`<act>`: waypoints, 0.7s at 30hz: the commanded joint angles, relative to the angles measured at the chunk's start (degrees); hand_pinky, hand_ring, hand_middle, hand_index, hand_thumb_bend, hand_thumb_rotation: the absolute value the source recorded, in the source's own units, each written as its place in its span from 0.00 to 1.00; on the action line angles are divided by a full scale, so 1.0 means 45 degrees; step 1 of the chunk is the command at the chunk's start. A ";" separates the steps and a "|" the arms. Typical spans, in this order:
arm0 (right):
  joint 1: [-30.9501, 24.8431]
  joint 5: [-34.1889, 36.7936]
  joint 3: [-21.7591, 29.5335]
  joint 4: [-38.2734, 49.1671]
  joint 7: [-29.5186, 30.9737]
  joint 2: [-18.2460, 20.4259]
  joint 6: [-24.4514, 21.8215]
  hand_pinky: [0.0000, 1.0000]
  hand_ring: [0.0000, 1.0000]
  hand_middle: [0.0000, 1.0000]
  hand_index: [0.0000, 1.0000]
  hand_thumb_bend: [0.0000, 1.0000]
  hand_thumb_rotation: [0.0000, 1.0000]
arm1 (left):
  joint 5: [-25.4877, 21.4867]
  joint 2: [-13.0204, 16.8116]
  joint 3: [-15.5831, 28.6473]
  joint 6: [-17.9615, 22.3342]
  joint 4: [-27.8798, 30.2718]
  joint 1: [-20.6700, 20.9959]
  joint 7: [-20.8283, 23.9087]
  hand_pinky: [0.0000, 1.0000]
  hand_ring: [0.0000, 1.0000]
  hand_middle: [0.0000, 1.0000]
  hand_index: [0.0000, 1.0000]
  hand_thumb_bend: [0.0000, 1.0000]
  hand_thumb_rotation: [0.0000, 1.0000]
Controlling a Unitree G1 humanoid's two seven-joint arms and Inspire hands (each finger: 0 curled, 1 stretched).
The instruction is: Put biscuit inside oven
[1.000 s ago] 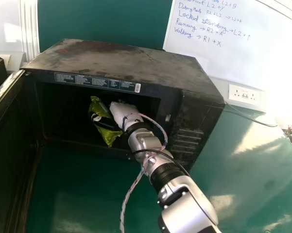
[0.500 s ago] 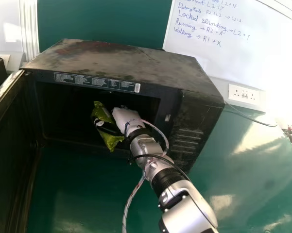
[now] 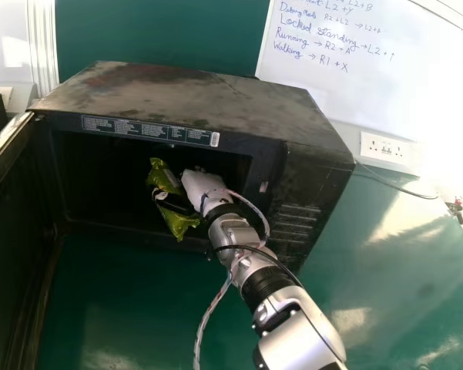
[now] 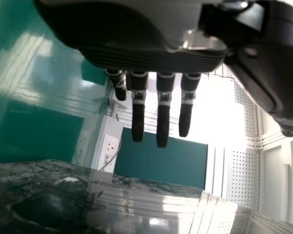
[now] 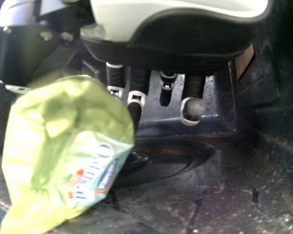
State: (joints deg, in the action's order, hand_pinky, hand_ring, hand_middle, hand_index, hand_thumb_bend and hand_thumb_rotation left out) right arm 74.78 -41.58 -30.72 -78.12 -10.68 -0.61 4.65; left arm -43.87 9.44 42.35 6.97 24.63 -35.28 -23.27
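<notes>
The right hand [image 3: 202,186], pale-backed, reaches inside the open black oven [image 3: 216,96] in the head view. Beside it, on its left, the green biscuit packet [image 3: 182,224] stands tilted within the oven opening, with a dark part of the hand across its middle. In the right wrist view the packet [image 5: 53,146] is between the thumb and the near fingers of the right hand [image 5: 136,95], which pinch it; part of the thumb is hidden behind the packet. The left hand [image 4: 163,109] has straight fingers and holds nothing in the left wrist view.
The oven door [image 3: 11,231] stands swung out on the left. A green table surface [image 3: 131,308] lies before the oven. Behind are a whiteboard [image 3: 354,85] and a wall socket [image 3: 385,148] with a cable. The right forearm crosses the oven's lower front edge.
My right hand has shifted slightly to the right within the oven opening, and the biscuit packet has moved with it. The oven door stands as before.
</notes>
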 commanded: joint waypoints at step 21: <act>-0.0260 0.0102 0.0069 -0.0022 -0.0184 -0.0130 0.0064 0.05 0.47 0.57 0.49 0.52 0.08 | 0.0662 -0.0010 0.0107 0.0247 0.0254 -0.0534 0.0044 0.70 0.68 0.70 0.79 0.83 0.91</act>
State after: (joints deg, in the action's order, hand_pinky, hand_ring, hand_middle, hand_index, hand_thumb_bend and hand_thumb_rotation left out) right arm 74.44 -41.54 -30.76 -78.11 -10.73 -0.67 4.43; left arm -41.13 9.46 42.34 7.30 26.24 -36.70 -22.43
